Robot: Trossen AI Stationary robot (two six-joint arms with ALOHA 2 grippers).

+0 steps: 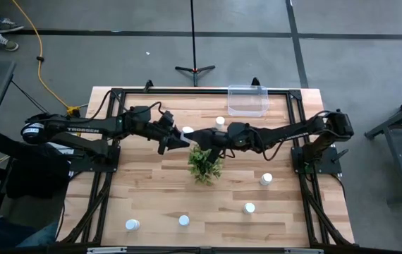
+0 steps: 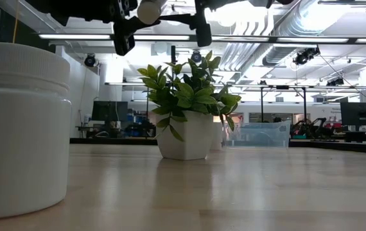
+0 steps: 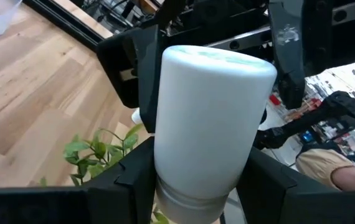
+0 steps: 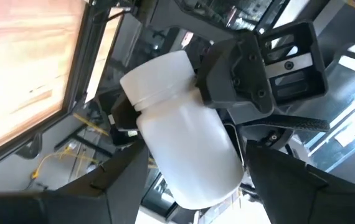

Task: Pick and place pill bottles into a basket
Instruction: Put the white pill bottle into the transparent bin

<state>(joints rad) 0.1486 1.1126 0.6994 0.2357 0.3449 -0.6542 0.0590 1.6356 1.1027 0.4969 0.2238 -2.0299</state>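
step: mid-air handover of one pill bottle point(image 1: 187, 131) above the plant point(image 1: 204, 164), left claw point(image 1: 175, 138) to right claw point(image 1: 202, 137); judged from both meeting nose to nose at tabletop point(image 1: 151, 197) centre
left claw: closed on the held bottle point(image 3: 208, 124), fingers clamped on its cap end, so bottle sticks out fwd beyond the tips
right claw: fingers point(image 4: 127, 174) spread wide either side of the bottle body point(image 4: 184, 149); not clearly touching yet, can't be sure
bottle axis: long axis in line w/ left claw's reach, roughly level, flat base pointing toward right claw, cap back in left claw
low view: bottle end point(image 2: 149, 11) shows high up between dark fingers, well above plant leaves
next move: I'd say right claw must close on the body, left then lets go, right carries it to basket point(image 1: 247, 100)
basket: clear bin behind right claw, toward far tabletop edge; looks to hold no bottle yet
other bottles: one point(image 1: 220, 121) near, just behind right claw; one point(image 1: 266, 179) out by right arm's side; three more near front edge point(image 1: 249, 208) point(image 1: 183, 220) point(image 1: 132, 225), all upright, well apart from both claws
risk: plant right under the handover, a dropped bottle would land in the leaves
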